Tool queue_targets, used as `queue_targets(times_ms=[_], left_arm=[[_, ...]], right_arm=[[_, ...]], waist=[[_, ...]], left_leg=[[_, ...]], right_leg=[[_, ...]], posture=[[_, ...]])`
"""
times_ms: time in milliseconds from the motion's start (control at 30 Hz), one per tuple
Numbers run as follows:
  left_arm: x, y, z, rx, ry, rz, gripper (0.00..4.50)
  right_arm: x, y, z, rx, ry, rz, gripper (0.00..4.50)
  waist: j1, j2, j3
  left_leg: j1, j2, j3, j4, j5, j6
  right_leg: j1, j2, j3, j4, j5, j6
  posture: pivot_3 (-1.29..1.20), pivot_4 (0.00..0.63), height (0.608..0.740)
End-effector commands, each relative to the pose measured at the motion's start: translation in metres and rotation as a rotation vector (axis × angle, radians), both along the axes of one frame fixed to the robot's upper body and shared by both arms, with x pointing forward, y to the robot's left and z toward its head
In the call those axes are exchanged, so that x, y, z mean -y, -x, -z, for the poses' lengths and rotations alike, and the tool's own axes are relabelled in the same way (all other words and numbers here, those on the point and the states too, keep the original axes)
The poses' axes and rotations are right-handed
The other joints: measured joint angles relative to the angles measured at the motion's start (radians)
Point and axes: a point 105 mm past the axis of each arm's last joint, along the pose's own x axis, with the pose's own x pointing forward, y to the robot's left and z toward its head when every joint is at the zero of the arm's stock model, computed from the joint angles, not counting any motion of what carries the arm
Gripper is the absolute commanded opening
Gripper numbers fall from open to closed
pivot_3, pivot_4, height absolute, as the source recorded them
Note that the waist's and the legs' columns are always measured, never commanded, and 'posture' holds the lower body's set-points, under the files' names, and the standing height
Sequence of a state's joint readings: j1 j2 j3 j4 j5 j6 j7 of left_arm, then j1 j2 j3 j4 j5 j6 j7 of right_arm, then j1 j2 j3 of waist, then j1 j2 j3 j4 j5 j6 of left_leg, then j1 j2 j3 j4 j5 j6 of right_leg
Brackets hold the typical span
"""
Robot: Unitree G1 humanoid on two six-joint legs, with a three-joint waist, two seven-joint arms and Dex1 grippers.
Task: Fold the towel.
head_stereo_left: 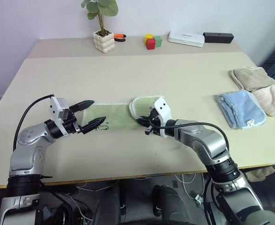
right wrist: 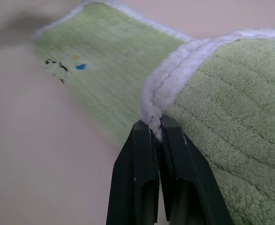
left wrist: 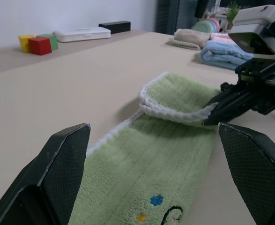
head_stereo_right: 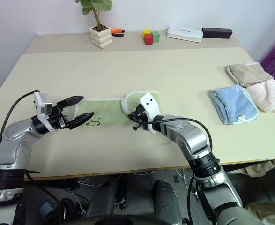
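1. The towel (head_stereo_left: 123, 115), light green with white stitched edging, lies on the bench (head_stereo_left: 128, 70) near its front edge, between the two arms.
2. Its right-hand end is turned back over the flat part, so a doubled fold with a white rim sits on top of the strip.
3. The right gripper (right wrist: 155, 129) has its fingers (right wrist: 138, 164) nearly together, pinching the white edging of that folded-over end; in the right wrist view the bunched rim sits right between the two tips.
4. The rest of the folded flap spreads away beside those fingers, and the flat part with its small dark and coloured mark lies beyond them.
5. The left gripper (head_stereo_left: 91, 114) has its fingers (left wrist: 64, 154) spread wide and holds nothing.
6. It sits at the towel's left end, one tip over the far edge and the other by the near edge close to the printed mark; whether the tips touch the cloth I cannot tell.
7. In the left wrist view the flat green strip runs between the two spread fingers towards the fold, where the right gripper's dark tips meet the white rim.
8. Well apart, on the right of the bench, lie a light blue towel (head_stereo_left: 241, 108), a beige towel (head_stereo_left: 253, 78) and a pink towel (head_stereo_left: 274, 99).
9. At the back stand a potted plant (head_stereo_left: 102, 33), coloured blocks (head_stereo_left: 152, 41), a white box (head_stereo_left: 186, 38) and a black box (head_stereo_left: 218, 37).
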State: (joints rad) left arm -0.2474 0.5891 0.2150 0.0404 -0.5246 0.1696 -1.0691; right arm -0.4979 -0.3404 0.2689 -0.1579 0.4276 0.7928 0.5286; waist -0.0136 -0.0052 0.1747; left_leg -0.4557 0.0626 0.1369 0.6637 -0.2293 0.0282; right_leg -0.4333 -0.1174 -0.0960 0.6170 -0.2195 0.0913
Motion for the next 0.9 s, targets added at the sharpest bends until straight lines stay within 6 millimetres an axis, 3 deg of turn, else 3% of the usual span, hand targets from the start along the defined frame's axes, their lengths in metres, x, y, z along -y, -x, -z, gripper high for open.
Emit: queue_targets(times_ms=[33, 233, 333, 467, 533, 600, 700, 800, 900], left_arm=[[-0.002, 0.002, -0.011, 0.041, 0.0, 0.0, 4.5], [-0.002, -0.001, -0.012, 0.045, -0.004, 0.005, 4.5], [-0.002, -0.002, -0.012, 0.048, -0.001, 0.004, 4.5], [0.0, -0.003, -0.01, 0.046, -0.003, 0.01, 4.5], [0.001, -0.004, -0.01, 0.048, -0.004, 0.011, 4.5], [0.001, -0.004, -0.011, 0.049, -0.003, 0.012, 4.5], [0.004, -0.004, -0.01, 0.049, -0.002, 0.016, 4.5], [0.006, -0.002, -0.008, 0.029, 0.023, 0.005, 4.5], [0.008, 0.003, -0.005, 0.001, 0.058, -0.006, 4.5]], right_arm=[[-0.009, 0.004, -0.012, 0.023, -0.041, -0.045, 1.42], [-0.01, 0.018, -0.037, 0.047, -0.162, -0.134, 4.43], [0.009, 0.003, -0.068, 0.092, -0.312, -0.05, 4.48], [0.033, -0.026, -0.079, 0.127, -0.355, 0.115, 4.48], [0.046, -0.042, -0.081, 0.157, -0.354, 0.215, 3.95], [0.051, -0.052, -0.077, 0.177, -0.345, 0.271, 3.14], [0.059, -0.068, -0.059, 0.234, -0.266, 0.373, 1.51], [0.058, -0.071, -0.036, 0.177, -0.303, 0.388, 0.04], [0.06, -0.071, -0.015, 0.172, -0.256, 0.403, 0.04]], waist=[[0.0, 0.0, 0.0], [0.001, 0.0, 0.0], [0.002, 0.0, 0.0], [0.001, 0.0, 0.0], [0.0, 0.0, 0.0], [0.0, 0.0, 0.0], [-0.002, 0.0, 0.0], [-0.004, 0.0, 0.0], [-0.004, 0.0, 0.0]], left_leg=[[0.0, 0.0, 0.0, 0.0, 0.0, 0.0], [0.0, 0.0, 0.0, 0.0, 0.0, 0.0], [-0.001, 0.0, 0.0, 0.0, 0.0, 0.0], [-0.001, 0.0, 0.0, 0.0, 0.0, 0.0], [-0.001, 0.0, 0.0, 0.0, 0.0, 0.0], [-0.001, -0.001, 0.001, 0.0, 0.0, -0.001], [-0.001, -0.002, 0.004, -0.001, 0.001, -0.001], [-0.001, -0.002, 0.004, -0.001, 0.001, -0.002], [-0.001, -0.002, 0.004, -0.001, 0.004, -0.006]], right_leg=[[0.0, 0.0, 0.0, 0.0, 0.0, 0.0], [0.0, 0.0, 0.0, 0.0, 0.0, 0.0], [0.0, 0.0, 0.0, 0.0, 0.001, 0.001], [0.0, 0.0, 0.0, 0.0, 0.001, 0.001], [0.0, 0.0, 0.0, 0.0, 0.001, 0.001], [-0.001, 0.001, 0.0, 0.0, 0.001, 0.002], [-0.001, 0.001, 0.0, 0.001, 0.001, 0.002], [-0.002, 0.001, 0.0, 0.002, 0.001, 0.002], [-0.002, 0.001, 0.0, 0.002, 0.001, 0.002]], posture=[[0.0, 0.15, 0.74], [0.0, 0.15, 0.74], [0.0, 0.15, 0.74], [0.0, 0.15, 0.74], [0.0, 0.15, 0.74], [0.0, 0.15, 0.74], [0.0, 0.15, 0.74], [0.0, 0.15, 0.74], [0.0, 0.15, 0.74]])
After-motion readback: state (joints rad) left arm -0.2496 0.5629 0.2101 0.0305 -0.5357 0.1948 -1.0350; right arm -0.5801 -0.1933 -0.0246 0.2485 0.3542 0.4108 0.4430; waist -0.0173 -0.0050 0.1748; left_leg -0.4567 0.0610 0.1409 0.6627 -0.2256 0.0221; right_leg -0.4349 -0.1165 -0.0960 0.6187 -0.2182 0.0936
